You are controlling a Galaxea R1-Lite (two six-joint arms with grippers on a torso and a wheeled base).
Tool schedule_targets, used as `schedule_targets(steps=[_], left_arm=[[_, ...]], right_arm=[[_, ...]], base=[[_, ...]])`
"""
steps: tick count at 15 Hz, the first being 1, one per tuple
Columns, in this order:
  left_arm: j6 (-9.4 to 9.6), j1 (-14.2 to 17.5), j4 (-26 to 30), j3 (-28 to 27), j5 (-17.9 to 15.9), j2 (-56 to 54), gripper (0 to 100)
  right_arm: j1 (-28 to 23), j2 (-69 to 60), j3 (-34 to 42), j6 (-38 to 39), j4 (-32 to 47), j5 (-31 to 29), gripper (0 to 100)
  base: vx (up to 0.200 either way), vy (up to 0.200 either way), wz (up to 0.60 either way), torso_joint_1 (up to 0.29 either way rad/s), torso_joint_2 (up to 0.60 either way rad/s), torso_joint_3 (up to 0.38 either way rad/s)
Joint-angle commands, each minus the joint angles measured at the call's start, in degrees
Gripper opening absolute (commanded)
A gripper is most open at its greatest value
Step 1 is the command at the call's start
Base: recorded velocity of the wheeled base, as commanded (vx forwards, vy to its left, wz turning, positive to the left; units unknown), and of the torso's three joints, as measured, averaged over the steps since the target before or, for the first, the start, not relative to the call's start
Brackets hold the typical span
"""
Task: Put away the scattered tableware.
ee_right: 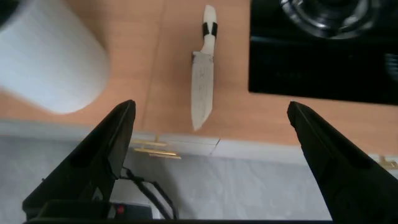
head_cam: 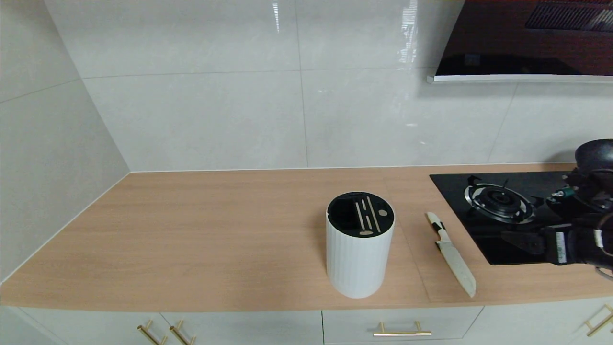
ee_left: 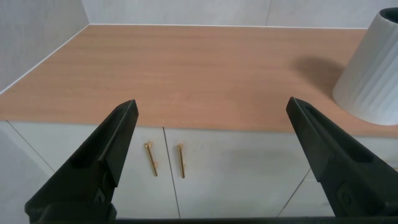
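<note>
Black right arm (head_cam: pixel 582 242) with black, tapered fingers (ee_right: pixel 93 162).

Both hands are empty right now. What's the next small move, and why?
Probably lower the right hand onto the knife at its handle: it lies flat on the counter between the white holder and the hob, nearest that open hand, and nothing is held yet.

One knife (head_cam: pixel 449 251), one white ribbed holder (head_cam: pixel 358 258), one gas burner (head_cam: pixel 498 201), seemingly four brass handles (head_cam: pixel 401 331).
</note>
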Motion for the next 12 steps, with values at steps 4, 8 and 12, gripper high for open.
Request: schedule_targets(steps=[4, 8, 12], left_arm=[[-0.04, 0.02, -0.04, 0.01, 0.02, -0.01, 100], [-0.04, 0.02, -0.04, 0.01, 0.02, 0.08, 100], [-0.04, 0.02, -0.04, 0.01, 0.02, -0.01, 100]], right_arm=[[1.13, 28.47, -12.87, -1.00, -5.35, -1.19, 100], [3.24, 41.39, -14.62, -1.97, -12.91, -4.18, 100], [3.42, 49.74, -16.29, -2.50, -19.50, -4.97, 100]], base=[[0.000, 0.000, 0.00, 0.000, 0.00, 0.000], [0.000, 0.000, 0.00, 0.000, 0.00, 0.000], [0.000, 0.000, 0.00, 0.000, 0.00, 0.000]])
